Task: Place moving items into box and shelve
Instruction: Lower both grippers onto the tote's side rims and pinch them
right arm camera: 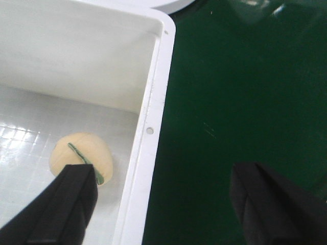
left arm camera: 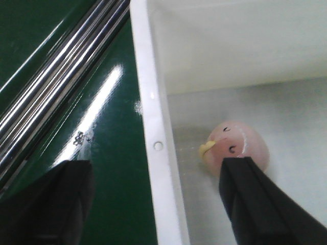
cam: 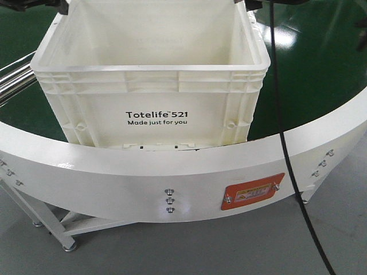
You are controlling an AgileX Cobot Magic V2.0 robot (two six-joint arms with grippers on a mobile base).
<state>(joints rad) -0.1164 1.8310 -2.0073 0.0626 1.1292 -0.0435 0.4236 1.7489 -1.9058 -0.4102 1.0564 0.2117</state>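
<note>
Box: the white crate (cam: 155,97) is sitting on the green surface (cam: 321,69).
Pink ball (left arm camera: 240,143): lying on the crate floor, near the left wall.
Yellow ball (right arm camera: 82,150): lying inside, near the right wall.
Left gripper (left arm camera: 158,168): jaws standing apart, straddling the left rim, gripping nothing.
Right gripper (right arm camera: 166,173): likewise spread over the right rim.
Progress: packing is looking finished; gripping, lifting and shelving are remaining.

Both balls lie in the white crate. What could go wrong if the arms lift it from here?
The left end effector and right end effector, both open, each straddle a crate wall; an uneven clamp could tilt or drop it.
The pink ball and yellow ball lie near those walls, so an inner finger may pinch one.
The black cable hanging in front could snag.
</note>
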